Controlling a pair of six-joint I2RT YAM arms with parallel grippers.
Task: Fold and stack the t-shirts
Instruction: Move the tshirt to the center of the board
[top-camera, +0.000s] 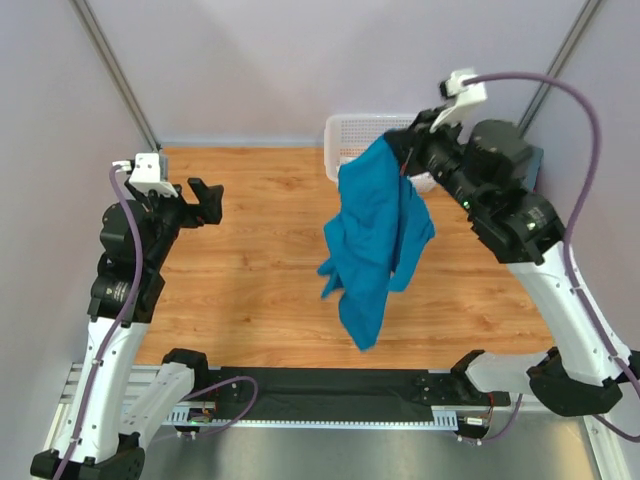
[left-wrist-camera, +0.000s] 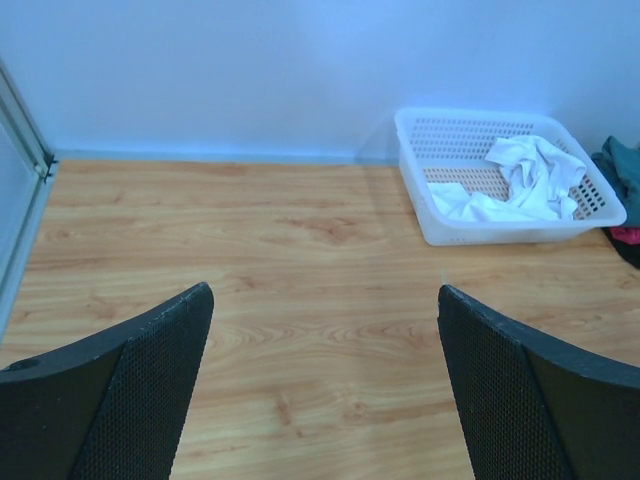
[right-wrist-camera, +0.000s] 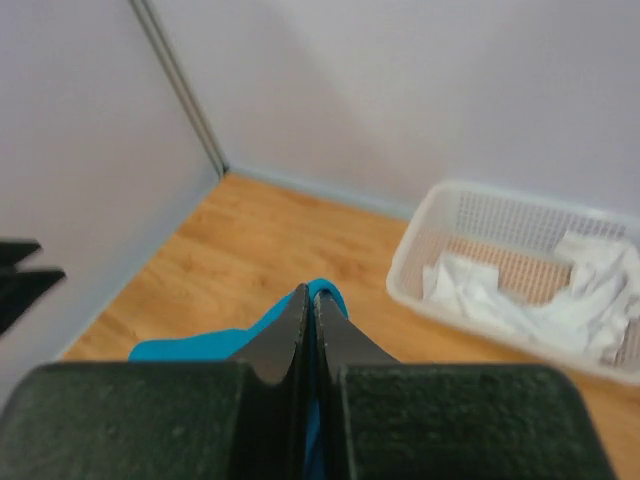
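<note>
A teal-blue t-shirt (top-camera: 375, 235) hangs in the air over the right middle of the wooden table, pinched at its top by my right gripper (top-camera: 397, 148), which is shut on it. In the right wrist view the blue cloth (right-wrist-camera: 330, 293) pokes out between the closed jaws of that gripper (right-wrist-camera: 311, 298). A white t-shirt (left-wrist-camera: 525, 180) lies crumpled in the white basket (left-wrist-camera: 430, 130). My left gripper (top-camera: 210, 201) hovers at the left of the table, open and empty; its fingers (left-wrist-camera: 150, 385) frame bare wood.
The white lattice basket (top-camera: 352, 135) stands at the back, right of centre, against the wall. Dark and pink cloth (left-wrist-camera: 625, 185) shows at the far right edge of the left wrist view. A black rail (top-camera: 330, 395) runs along the near edge.
</note>
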